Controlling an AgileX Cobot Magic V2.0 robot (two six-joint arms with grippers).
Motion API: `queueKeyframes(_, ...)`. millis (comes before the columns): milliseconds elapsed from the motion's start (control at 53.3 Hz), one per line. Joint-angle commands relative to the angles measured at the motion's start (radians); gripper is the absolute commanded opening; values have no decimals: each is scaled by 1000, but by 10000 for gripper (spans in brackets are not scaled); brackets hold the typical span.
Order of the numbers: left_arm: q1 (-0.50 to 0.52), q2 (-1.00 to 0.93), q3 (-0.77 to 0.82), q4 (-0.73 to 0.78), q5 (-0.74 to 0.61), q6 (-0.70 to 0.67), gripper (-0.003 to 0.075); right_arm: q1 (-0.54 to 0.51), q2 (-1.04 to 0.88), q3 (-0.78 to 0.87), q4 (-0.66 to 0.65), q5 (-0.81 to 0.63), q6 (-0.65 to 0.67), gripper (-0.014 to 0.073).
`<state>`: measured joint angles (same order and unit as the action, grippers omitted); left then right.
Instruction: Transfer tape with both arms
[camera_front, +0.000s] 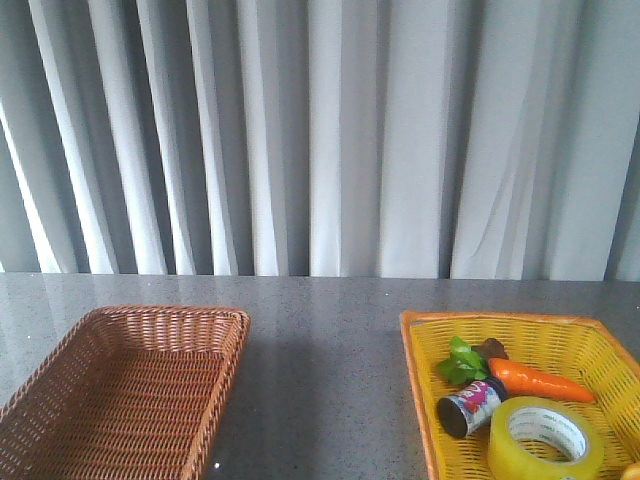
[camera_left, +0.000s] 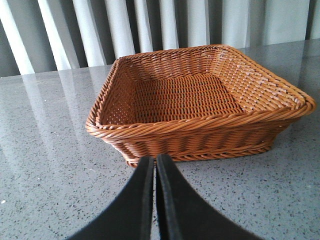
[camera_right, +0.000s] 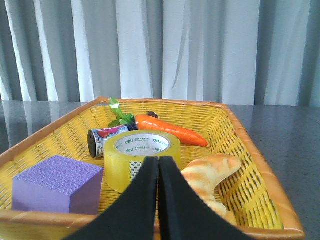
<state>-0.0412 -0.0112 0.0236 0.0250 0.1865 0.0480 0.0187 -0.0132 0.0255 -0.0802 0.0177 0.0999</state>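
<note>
A brown wicker basket (camera_front: 130, 390) sits at the table's (camera_front: 320, 340) front left. A yellow basket (camera_front: 520, 335) at the front right holds a carrot (camera_front: 535, 380), a small printed can (camera_front: 468, 408), a purple block (camera_right: 55, 182) and a croissant (camera_right: 210, 172).

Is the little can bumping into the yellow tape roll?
Cannot tell. In the right wrist view the can sits right behind the tape with no visible gap; in the front view their edges meet too.
</note>
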Motion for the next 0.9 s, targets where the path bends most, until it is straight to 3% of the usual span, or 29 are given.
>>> queueKeyframes(0,2,-17,-25,-11,-70,-5,-6,-7,-13,8,-8,-74,0,-8)
queueKeyframes(881,2,-17,-25,-2,-71,-2,-6,-7,-13,8,-8,-86,0,-8)
